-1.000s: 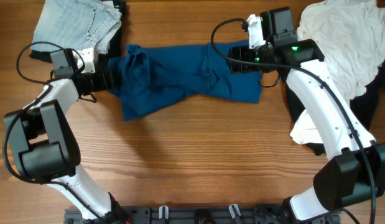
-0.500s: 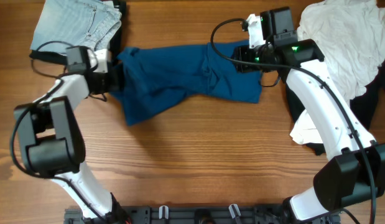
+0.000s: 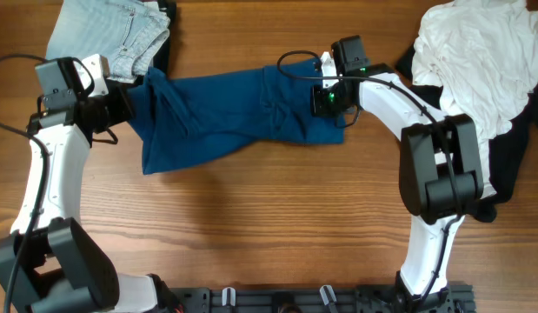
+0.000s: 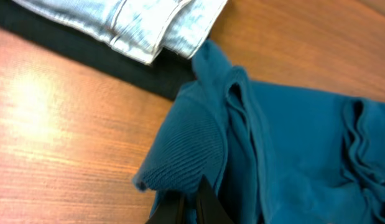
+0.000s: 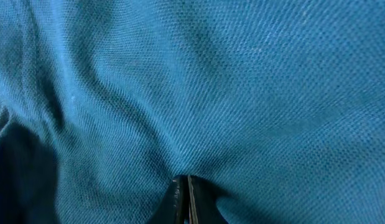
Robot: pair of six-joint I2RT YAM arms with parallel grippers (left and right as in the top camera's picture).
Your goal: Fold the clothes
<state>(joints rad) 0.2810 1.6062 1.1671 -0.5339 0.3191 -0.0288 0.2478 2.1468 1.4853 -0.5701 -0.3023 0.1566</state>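
Note:
A blue shirt [image 3: 234, 113] lies crumpled and stretched sideways across the far middle of the table. My left gripper [image 3: 122, 106] is shut on its left end. In the left wrist view the fingertips [image 4: 193, 204] pinch a ribbed blue edge [image 4: 186, 146]. My right gripper [image 3: 325, 100] is shut on the shirt's right end. Blue fabric [image 5: 192, 87] fills the right wrist view, and the shut fingertips [image 5: 185, 194] pinch a small fold of it.
Folded light-blue jeans [image 3: 108, 30] sit at the far left on a black garment [image 4: 111, 62], close to the shirt's left end. A heap of white clothes [image 3: 473, 61] over dark cloth [image 3: 508, 161] fills the far right. Bare wood lies in front.
Both grippers have shut on the blue shirt. The right gripper has moved left with the right end, and the left gripper has pulled the left end further left.

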